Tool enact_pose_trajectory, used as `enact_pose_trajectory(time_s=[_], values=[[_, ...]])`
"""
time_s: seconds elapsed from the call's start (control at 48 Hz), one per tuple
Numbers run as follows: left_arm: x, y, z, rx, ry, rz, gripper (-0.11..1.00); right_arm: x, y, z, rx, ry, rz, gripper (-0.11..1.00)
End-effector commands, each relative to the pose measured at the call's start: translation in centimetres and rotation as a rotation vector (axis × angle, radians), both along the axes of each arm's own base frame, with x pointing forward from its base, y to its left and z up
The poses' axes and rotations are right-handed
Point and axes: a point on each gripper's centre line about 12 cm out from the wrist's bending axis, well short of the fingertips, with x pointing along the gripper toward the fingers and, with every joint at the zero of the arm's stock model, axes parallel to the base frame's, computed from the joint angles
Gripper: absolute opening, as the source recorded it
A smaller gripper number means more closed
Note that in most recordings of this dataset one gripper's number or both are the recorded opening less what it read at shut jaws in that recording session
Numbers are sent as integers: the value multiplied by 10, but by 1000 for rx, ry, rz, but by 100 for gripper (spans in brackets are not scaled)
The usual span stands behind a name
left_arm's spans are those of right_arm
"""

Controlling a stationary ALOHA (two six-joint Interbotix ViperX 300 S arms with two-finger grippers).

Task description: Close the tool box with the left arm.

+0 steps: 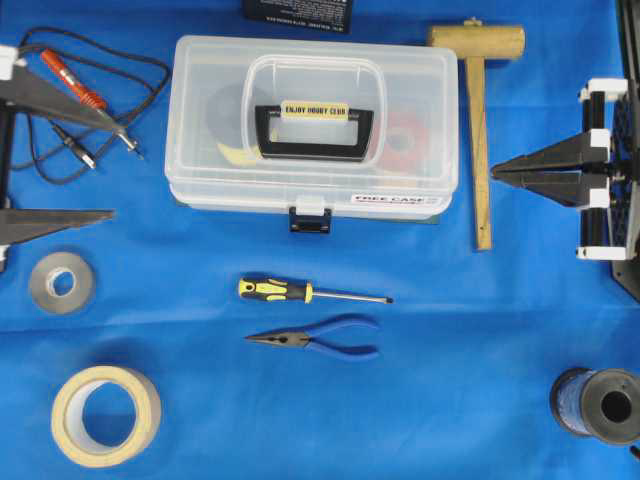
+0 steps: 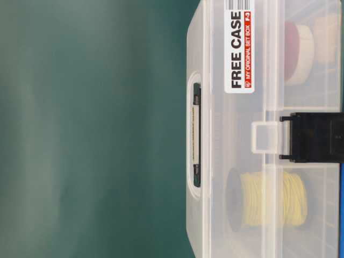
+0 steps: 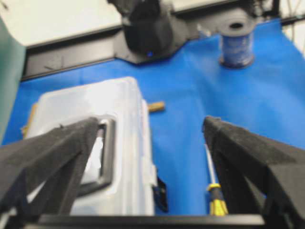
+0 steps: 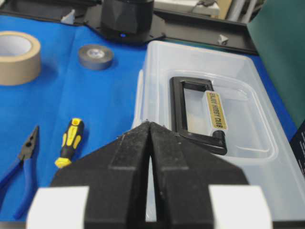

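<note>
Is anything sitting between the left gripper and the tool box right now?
Yes, the red soldering iron is. The left gripper is open at the left edge of the overhead view, and only bare blue cloth lies between its lower finger and the tool box. The red soldering iron lies by its upper finger, beside that path.

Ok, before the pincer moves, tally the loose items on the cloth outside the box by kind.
Tape rolls: 2, grey and beige
Hand tools: 3, screwdriver, pliers, mallet
Wire spool: 1
Soldering iron: 1
Black box: 1
Total: 8
</note>
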Motion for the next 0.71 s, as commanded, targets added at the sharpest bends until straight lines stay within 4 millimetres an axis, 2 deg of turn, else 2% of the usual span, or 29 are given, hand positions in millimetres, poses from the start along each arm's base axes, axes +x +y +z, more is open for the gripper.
enact_pose_trajectory(time_s=[0.0,0.208,0.375,0.5,0.688], values=[[-12,1,-13,-36,-46,12,89,2,-1,7,-3,-24,-3,0],[-36,5,-66,-99,-63,44,89,2,0,7,-3,-23,-1,0],[-49,6,-97,-147,-42,61,89,2,-1,6,-3,-20,-3,0],[-55,6,-112,-159,-18,62,89,3,0,4,-2,-15,-1,0],[-56,5,-116,-157,-16,57,89,3,-1,4,-2,-9,-3,0]])
